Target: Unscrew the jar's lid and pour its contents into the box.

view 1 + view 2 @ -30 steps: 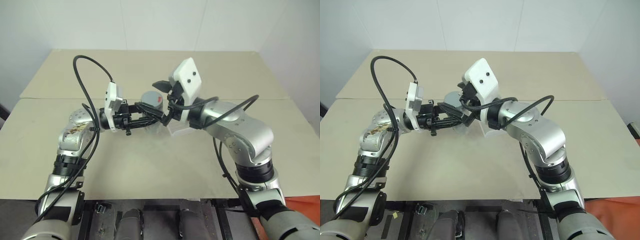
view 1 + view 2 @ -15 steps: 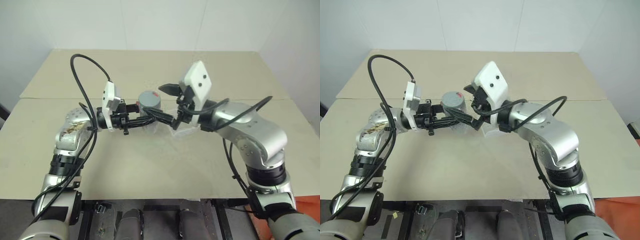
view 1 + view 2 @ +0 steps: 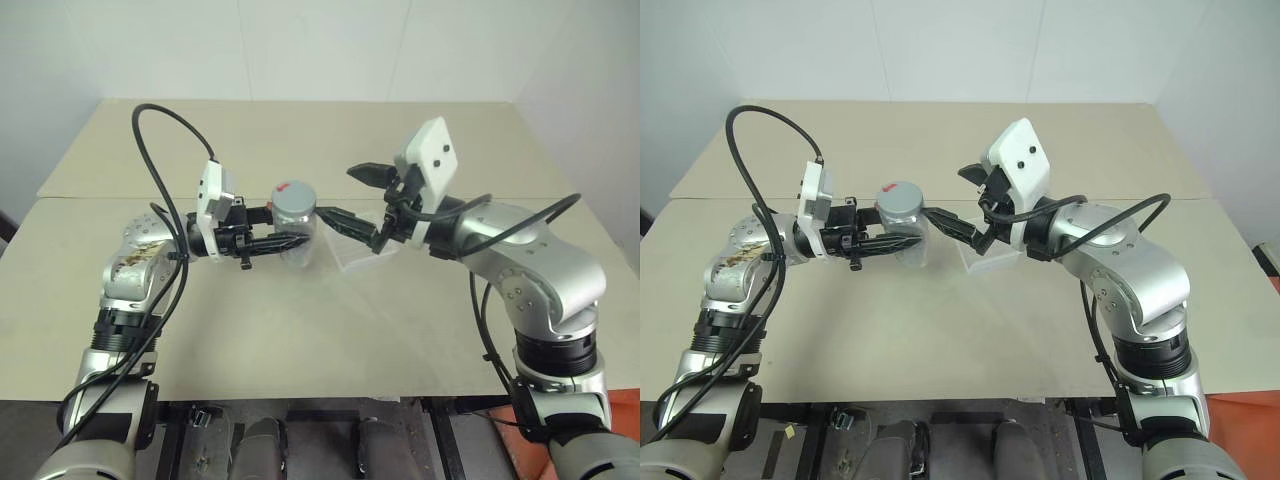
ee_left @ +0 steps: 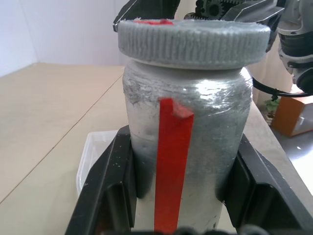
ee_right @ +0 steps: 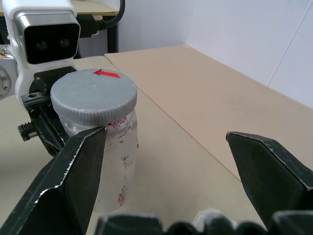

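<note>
Left pincer (image 3: pixel 290 241) is clamping jar (image 3: pixel 297 233) mid-frame; right pincer (image 3: pixel 352 193) is gaping, empty — now: backing away from jar.

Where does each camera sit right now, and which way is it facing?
Head stereo pair: on the head, looking forward and down at the table; both arms show, left gripper shut on the jar, right gripper open beside it.
Left wrist: along its own fingers at the jar and lid, box behind.
Right wrist: past its open fingers at jar and lid.
All views share the jar.
</note>
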